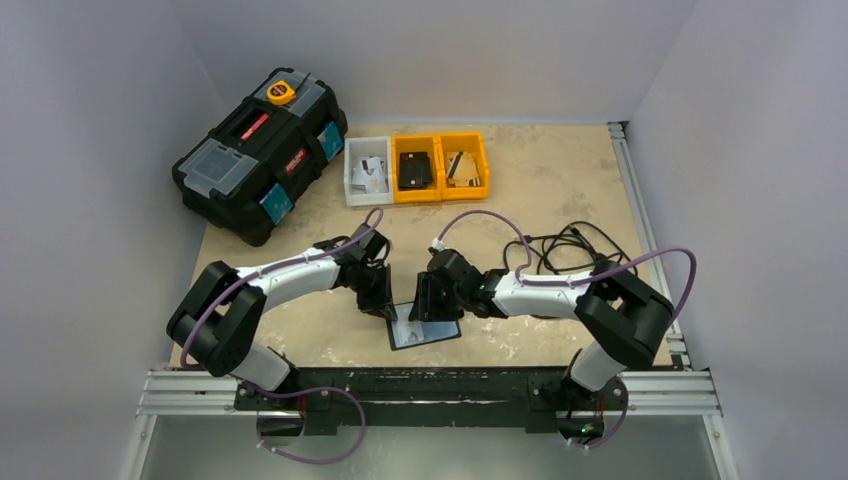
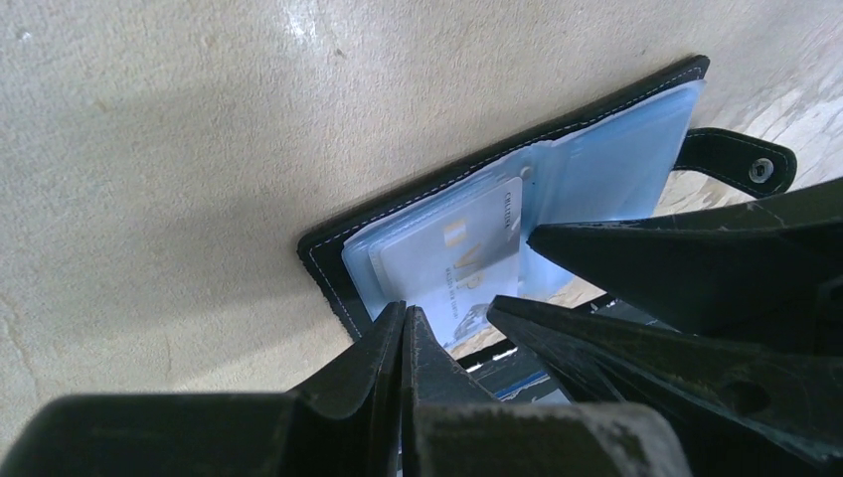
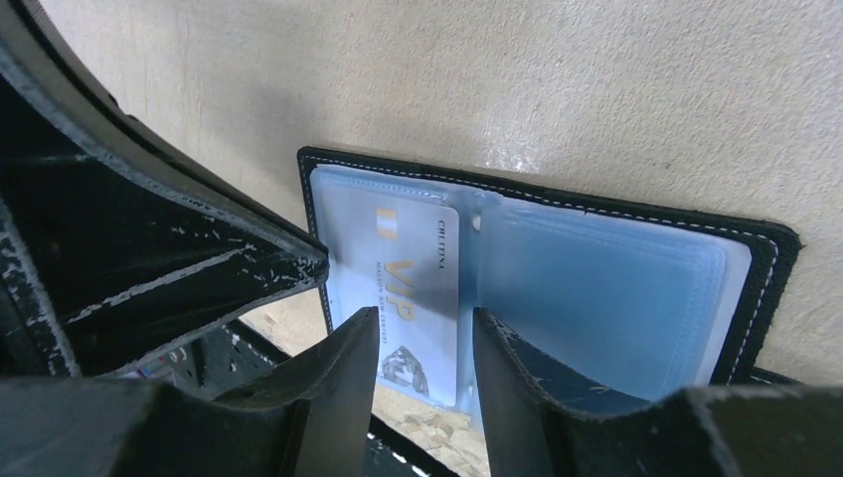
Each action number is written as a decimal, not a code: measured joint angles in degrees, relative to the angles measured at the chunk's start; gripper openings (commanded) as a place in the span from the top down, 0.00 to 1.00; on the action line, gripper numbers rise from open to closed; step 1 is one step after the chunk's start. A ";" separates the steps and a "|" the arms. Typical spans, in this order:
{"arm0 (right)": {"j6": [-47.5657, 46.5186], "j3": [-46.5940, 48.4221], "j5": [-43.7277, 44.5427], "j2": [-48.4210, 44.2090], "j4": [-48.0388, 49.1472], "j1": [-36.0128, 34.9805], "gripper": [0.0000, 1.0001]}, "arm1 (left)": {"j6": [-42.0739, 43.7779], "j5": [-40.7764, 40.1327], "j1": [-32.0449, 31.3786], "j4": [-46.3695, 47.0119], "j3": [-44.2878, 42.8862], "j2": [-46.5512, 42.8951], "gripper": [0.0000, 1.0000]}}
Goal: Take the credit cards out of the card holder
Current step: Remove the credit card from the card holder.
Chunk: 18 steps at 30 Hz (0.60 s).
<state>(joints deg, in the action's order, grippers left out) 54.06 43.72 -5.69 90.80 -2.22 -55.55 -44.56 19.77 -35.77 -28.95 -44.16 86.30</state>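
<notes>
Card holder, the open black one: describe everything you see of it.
Black leather-like, white-stitched bifold card holder, lying open flat on the table. Pale blue clear sleeves inside; a white VIP card lies inside one. Snap tab at one end. Shut left gripper touches its edge; open right gripper straddles the card.

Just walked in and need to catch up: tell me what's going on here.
Both arms are working over the open card holder, which lies flat near the front edge of the table. The left gripper is shut, with its tip at the holder's edge. The right gripper has its jaws parted astride a pale VIP card. That card is still in its sleeve in the holder, not free yet.
</notes>
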 measured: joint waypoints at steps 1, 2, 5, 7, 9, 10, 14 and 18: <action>0.13 -0.04 -0.15 0.44 0.28 0.00 0.61 | 0.00 0.00 0.00 0.00 0.02 0.00 1.00; 0.26 -0.11 -0.33 0.79 0.66 0.00 0.61 | 0.00 0.00 0.00 0.00 0.02 0.00 1.00; 0.52 -0.48 -0.98 1.40 2.12 0.02 0.61 | 0.00 0.00 0.00 0.00 0.02 0.00 1.00; 1.01 -1.27 -1.64 1.60 3.87 0.07 0.62 | 0.00 0.00 0.00 0.00 0.02 0.00 1.00; 1.46 -2.16 -2.29 1.57 5.62 0.24 0.62 | 0.00 0.00 0.00 0.00 0.02 0.04 1.00; 1.77 -2.67 -2.78 1.57 6.64 0.39 0.62 | 0.00 0.00 0.00 0.02 0.02 0.13 1.00; 2.78 -3.98 -3.85 1.49 9.09 0.87 0.62 | -0.02 0.13 0.00 0.24 0.02 1.33 1.00; 2.93 -4.13 -3.50 1.11 8.96 0.92 0.60 | -0.02 0.48 0.00 0.61 0.02 1.64 1.00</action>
<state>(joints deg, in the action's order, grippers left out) 56.99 39.59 -9.19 91.92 6.74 -54.63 -44.58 20.25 -35.77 -28.34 -44.14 87.94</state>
